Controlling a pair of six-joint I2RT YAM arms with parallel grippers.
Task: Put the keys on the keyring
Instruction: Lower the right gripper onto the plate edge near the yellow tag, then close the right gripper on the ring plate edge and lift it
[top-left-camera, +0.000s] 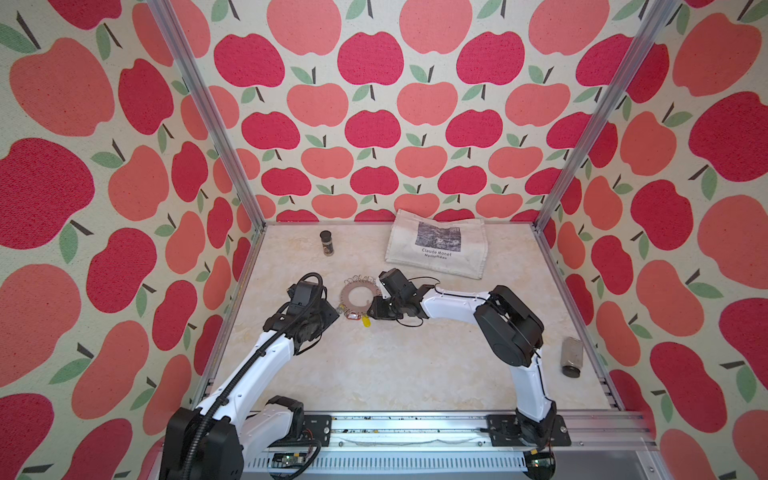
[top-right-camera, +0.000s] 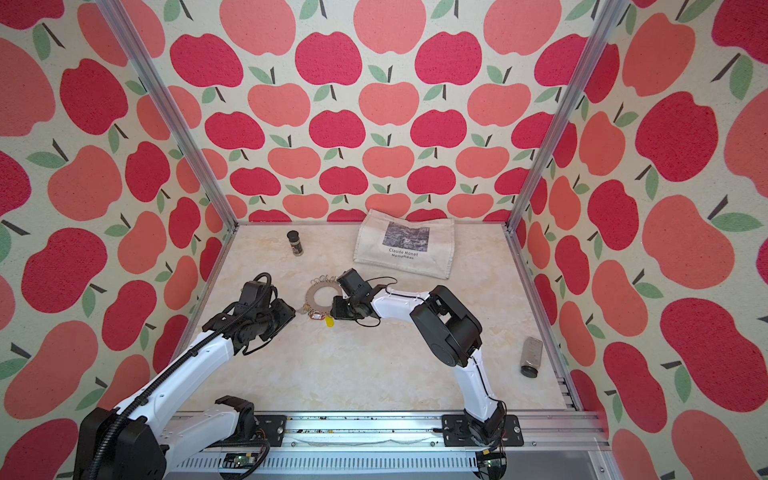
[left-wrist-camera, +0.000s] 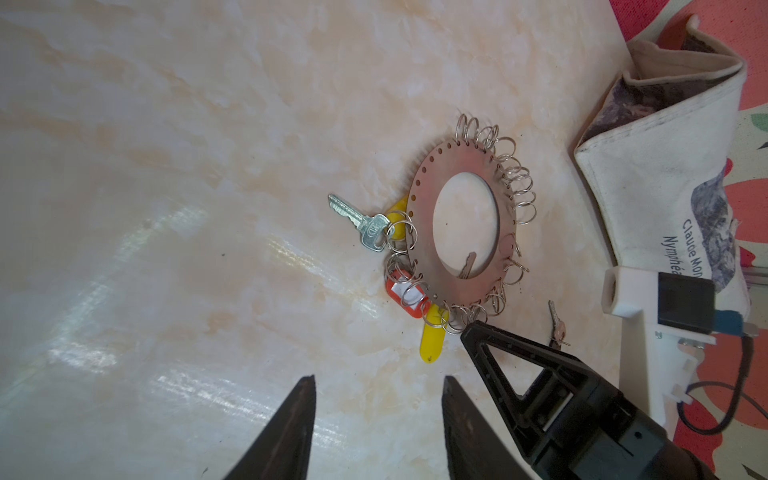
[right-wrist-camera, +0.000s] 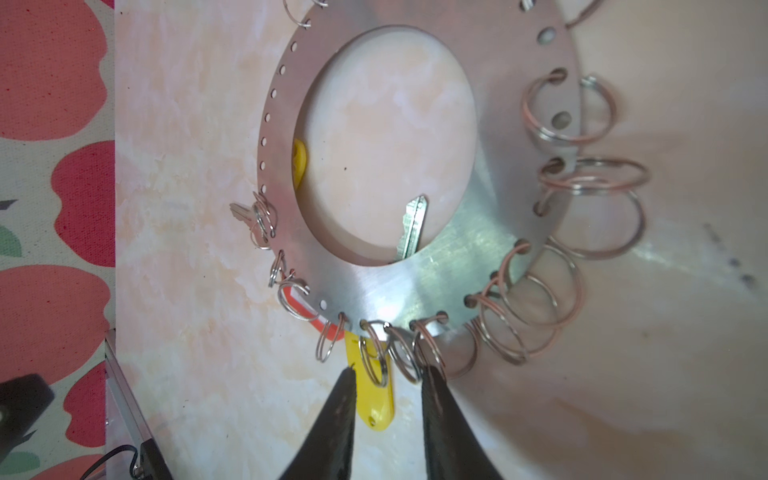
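Nearest, the left gripper (left-wrist-camera: 378, 378) hovers over the cream marbled tabletop (top-left-camera: 395, 365), its jaws moderately apart with nothing between them. Beyond it, the right gripper (right-wrist-camera: 390, 374) shows a narrow gap. Its tips straddle small wire rings above a yellow plastic tag (right-wrist-camera: 374, 409) at the rim of the flat grey metal keyring disc (right-wrist-camera: 415, 282). Just beside that gripper lies a small silver key (left-wrist-camera: 556, 322), apart from the disc, its tag hidden. Farthest back lies a cream canvas tote bag (top-left-camera: 436, 245).

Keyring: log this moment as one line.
keyring lying on table | right gripper open, straddling wire rings over yellow tag | left gripper open, empty, off keyring
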